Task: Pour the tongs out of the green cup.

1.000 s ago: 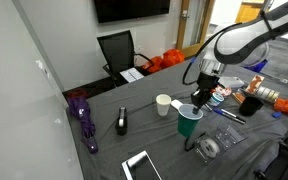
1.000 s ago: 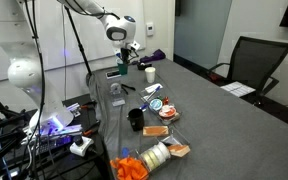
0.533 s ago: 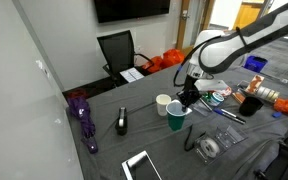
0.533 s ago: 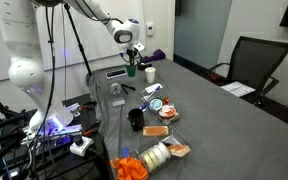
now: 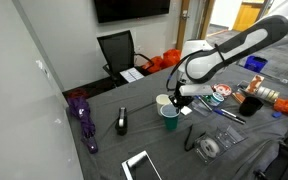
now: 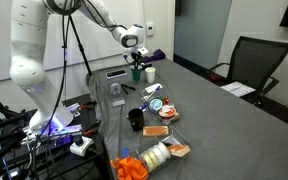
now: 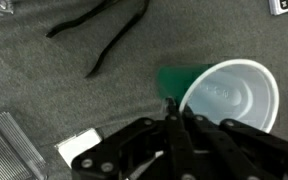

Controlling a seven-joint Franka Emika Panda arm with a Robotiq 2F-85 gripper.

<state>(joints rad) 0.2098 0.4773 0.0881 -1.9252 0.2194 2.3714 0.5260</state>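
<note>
The green cup (image 5: 170, 119) is held just above the grey table next to the white cup (image 5: 163, 101); it also shows in an exterior view (image 6: 135, 71) and the wrist view (image 7: 178, 79), close to the white cup (image 7: 234, 95). My gripper (image 5: 176, 104) is right above it, and its fingers (image 7: 170, 110) are shut on the green cup's rim. The slim dark tongs (image 7: 112, 48) lie on the table outside the cup, arms spread. The cup's inside is in view.
A black stapler-like device (image 5: 121, 122) and a purple umbrella (image 5: 82, 118) lie further along the table. A tablet (image 5: 141, 165) and a tape roll (image 5: 210, 147) sit near the front edge. Cluttered items (image 5: 252, 98) fill the far end.
My gripper moved with the green cup across the table toward the white cup, and the cup is now held beside it.
</note>
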